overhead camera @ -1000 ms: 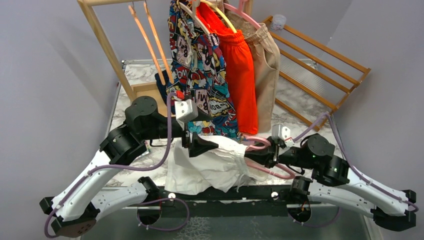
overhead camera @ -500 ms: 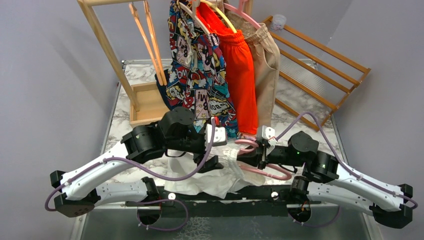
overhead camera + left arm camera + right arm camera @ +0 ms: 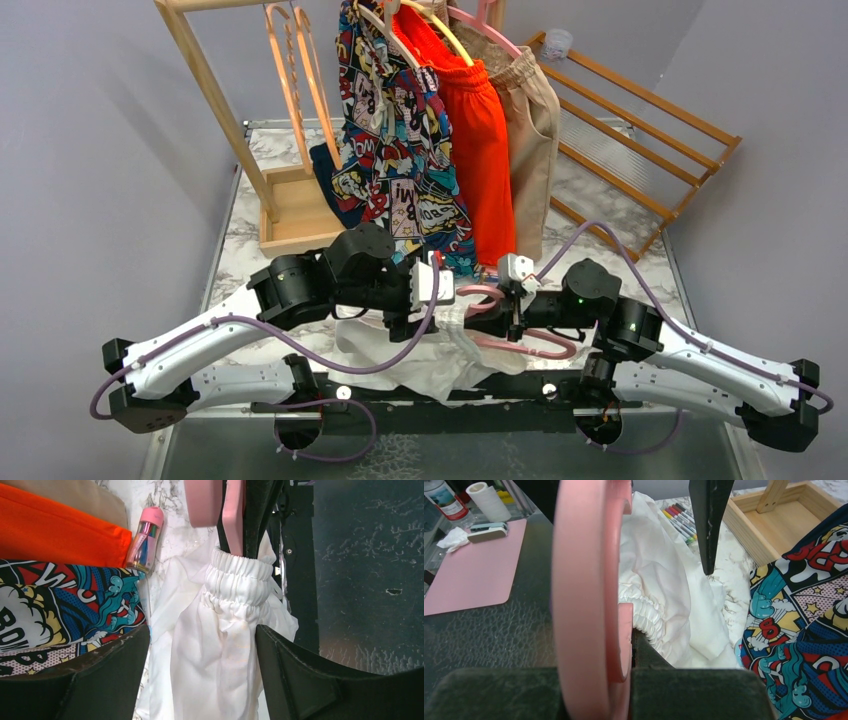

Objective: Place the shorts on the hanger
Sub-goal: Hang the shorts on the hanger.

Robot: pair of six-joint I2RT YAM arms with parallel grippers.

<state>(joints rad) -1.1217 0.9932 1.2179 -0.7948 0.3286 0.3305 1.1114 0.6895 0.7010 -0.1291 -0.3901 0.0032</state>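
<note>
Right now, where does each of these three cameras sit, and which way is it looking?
Top external: fixed above and behind the arms, looking down on the table; both arms, left gripper and right gripper show.
Left wrist: on the left arm, looking down at the shorts; its spread fingers frame the bottom.
Right wrist: on the right arm, looking along the hanger; its fingers clamp it.
Shared: both wrist views show the shorts' waistband and the hanger.
</note>
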